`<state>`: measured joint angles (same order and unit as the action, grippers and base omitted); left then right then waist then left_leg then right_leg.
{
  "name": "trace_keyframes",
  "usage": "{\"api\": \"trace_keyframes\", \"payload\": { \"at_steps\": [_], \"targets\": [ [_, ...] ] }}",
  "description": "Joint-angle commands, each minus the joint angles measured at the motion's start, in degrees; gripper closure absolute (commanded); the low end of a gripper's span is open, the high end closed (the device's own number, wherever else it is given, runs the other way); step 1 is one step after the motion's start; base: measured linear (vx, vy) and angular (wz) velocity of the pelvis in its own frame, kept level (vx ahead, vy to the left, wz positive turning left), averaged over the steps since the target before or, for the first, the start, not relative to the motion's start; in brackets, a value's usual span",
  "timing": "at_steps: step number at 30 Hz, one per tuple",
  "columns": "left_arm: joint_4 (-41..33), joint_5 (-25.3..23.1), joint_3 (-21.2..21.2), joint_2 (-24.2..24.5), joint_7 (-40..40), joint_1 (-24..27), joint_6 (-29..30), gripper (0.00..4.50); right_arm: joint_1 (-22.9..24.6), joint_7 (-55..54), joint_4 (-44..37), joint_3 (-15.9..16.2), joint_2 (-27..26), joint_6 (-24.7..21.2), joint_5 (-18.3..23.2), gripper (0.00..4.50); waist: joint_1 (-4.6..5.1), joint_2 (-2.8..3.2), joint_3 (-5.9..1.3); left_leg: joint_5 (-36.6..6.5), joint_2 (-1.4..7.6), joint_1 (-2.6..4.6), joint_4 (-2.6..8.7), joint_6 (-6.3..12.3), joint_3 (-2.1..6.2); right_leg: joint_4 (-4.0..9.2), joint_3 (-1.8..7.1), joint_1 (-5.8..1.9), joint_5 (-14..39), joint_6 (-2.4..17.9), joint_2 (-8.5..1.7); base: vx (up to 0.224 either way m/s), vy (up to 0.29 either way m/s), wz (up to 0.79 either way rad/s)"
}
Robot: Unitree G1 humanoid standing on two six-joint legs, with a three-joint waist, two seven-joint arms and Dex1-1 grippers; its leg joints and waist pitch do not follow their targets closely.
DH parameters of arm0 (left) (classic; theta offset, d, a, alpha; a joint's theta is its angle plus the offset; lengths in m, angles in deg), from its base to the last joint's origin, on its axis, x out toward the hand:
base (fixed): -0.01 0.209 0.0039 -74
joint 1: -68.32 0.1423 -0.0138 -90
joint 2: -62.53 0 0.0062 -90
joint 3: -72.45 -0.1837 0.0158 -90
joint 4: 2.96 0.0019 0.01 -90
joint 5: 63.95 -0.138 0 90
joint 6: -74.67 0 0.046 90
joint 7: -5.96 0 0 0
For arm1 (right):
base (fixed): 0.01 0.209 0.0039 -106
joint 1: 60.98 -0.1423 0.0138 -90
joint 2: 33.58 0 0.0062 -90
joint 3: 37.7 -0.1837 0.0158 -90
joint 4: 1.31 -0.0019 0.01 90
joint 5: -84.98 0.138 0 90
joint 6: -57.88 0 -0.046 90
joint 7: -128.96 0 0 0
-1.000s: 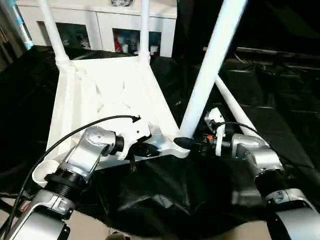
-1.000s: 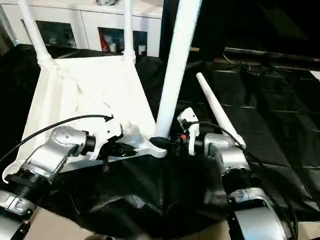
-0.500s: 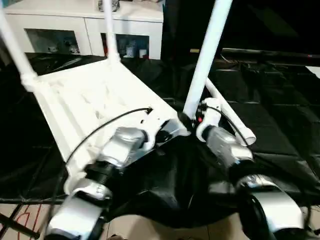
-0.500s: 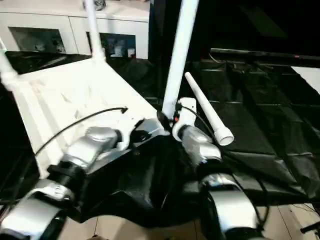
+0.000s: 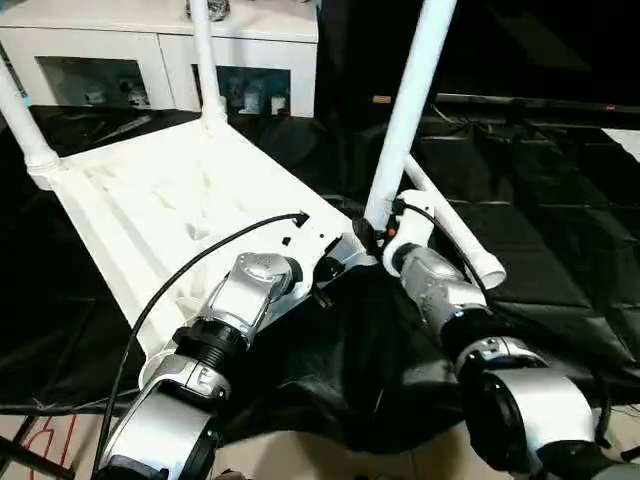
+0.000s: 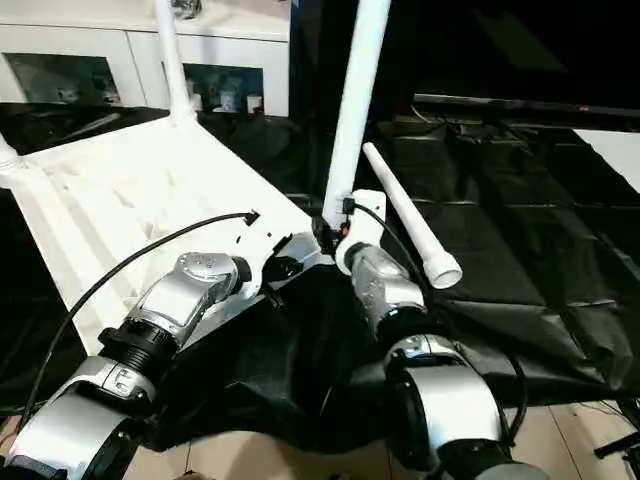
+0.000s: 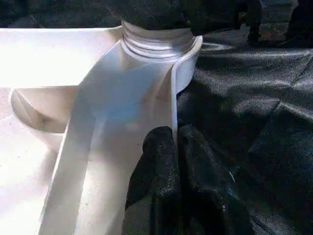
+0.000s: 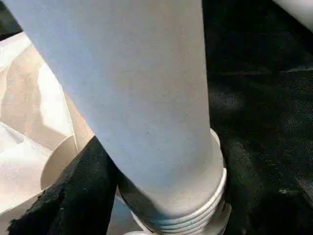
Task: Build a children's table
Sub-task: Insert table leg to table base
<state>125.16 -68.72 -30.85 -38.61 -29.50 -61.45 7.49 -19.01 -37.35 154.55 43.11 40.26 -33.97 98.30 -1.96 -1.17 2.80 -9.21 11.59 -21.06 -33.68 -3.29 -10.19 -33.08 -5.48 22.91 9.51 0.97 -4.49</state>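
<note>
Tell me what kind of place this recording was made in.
Probably an indoor room set up as a robot workspace, not a factory. A white cabinet with glass doors stands at the back, crinkled black plastic sheeting covers the work surface, and pale tiled floor shows at the near edge.

Tabletop point(image 5: 170, 215), underside up, on the sheet point(image 5: 560, 190). Two legs stand at its corners at 10 o'clock point(image 5: 22, 115) and 12 o'clock point(image 5: 204, 55); a third leg point(image 5: 410, 105) rises from the near corner at 3 o'clock. Loose leg point(image 6: 405, 222) lies on the sheet just beyond, at 3 o'clock. Cabinet point(image 5: 150, 60) behind, 12 o'clock.
</note>
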Motion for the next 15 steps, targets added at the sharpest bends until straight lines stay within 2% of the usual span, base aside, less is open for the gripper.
{"api": "trace_keyframes", "payload": {
  "at_steps": [1, 4, 5, 7, 9, 12, 14, 15],
  "targets": [
    [-1.59, 0.89, -1.38, -1.19, -2.71, -2.30, -3.64, 4.50, 0.51, 0.60, 3.33, 0.42, -1.73, -1.65, -1.01, 1.11, 0.00, 0.86, -2.97, -29.29, 1.48, 1.66, 4.62, -1.40, 1.38, 5.75, 1.94, -1.14, 29.75, 6.69, -4.16, 0.000, 0.000, 0.00],
    [-2.37, 1.15, -1.47, -0.53, -3.90, -1.80, -4.44, 4.50, 0.02, 1.54, 2.73, 0.21, -1.17, -0.39, -1.12, 0.92, -0.10, 0.72, -3.14, -27.82, 1.49, 1.42, 4.59, -1.11, 1.23, 5.61, 2.20, -1.25, 28.61, 7.27, -4.32, 0.000, 0.000, 0.00],
    [-2.80, 1.29, -1.37, -0.21, -4.18, -1.52, -4.26, 4.50, -0.18, 2.14, 2.39, 0.15, -0.92, -0.11, -1.00, 0.77, -0.26, 0.76, -3.17, -27.41, 1.54, 1.58, 4.55, -1.04, 1.15, 5.54, 2.29, -1.11, 27.93, 7.68, -4.34, 0.000, 0.000, 0.00],
    [-3.55, 1.35, -1.28, 0.56, -4.80, -0.98, -4.24, 4.50, -0.68, 3.28, 1.92, 0.10, -0.25, 0.48, -0.97, 0.64, -0.38, 0.85, -3.13, -25.46, 1.58, 1.12, 4.66, -0.55, 0.97, 5.08, 2.47, -1.52, 25.04, 8.88, -4.27, 0.000, 0.000, 0.00],
    [-4.01, 1.41, -1.19, 1.10, -5.29, -0.67, -4.31, 4.50, -0.76, 4.52, 1.33, 0.30, 0.23, 0.83, -1.02, 0.47, -0.48, 0.97, -3.10, -24.45, 1.62, 1.13, 4.62, -0.29, 0.81, 5.01, 2.60, -1.49, 24.10, 9.45, -4.30, 0.000, 0.000, 0.00],
    [-4.64, 1.58, -1.17, 1.93, -6.09, -0.22, -4.66, 4.50, -0.66, 6.17, 0.34, 0.60, 0.81, 1.34, -1.21, 0.20, -0.77, 0.92, -3.27, -22.07, 1.69, 0.91, 4.66, 0.13, 0.72, 4.67, 2.70, -1.84, 22.08, 9.98, -4.33, 0.000, 0.000, 0.00],
    [-5.59, 1.75, -1.39, 2.75, -7.61, 0.40, -5.38, 4.50, -0.27, 7.62, -0.99, 0.96, 1.52, 1.35, -1.49, 0.06, -1.01, 0.89, -3.50, -19.71, 1.82, 0.71, 4.69, 0.47, 0.66, 4.24, 2.81, -2.13, 19.20, 10.68, -4.35, 0.000, 0.000, 0.00],
    [-6.11, 1.82, -1.42, 3.12, -8.08, 0.72, -5.26, 4.50, 0.01, 8.46, -1.74, 1.23, 1.86, 1.15, -1.60, 0.06, -1.15, 0.88, -3.67, -17.75, 1.89, 0.81, 4.56, 0.83, 0.40, 3.87, 2.93, -2.07, 15.94, 11.62, -4.20, 0.000, 0.000, 0.00]
  ]
}}
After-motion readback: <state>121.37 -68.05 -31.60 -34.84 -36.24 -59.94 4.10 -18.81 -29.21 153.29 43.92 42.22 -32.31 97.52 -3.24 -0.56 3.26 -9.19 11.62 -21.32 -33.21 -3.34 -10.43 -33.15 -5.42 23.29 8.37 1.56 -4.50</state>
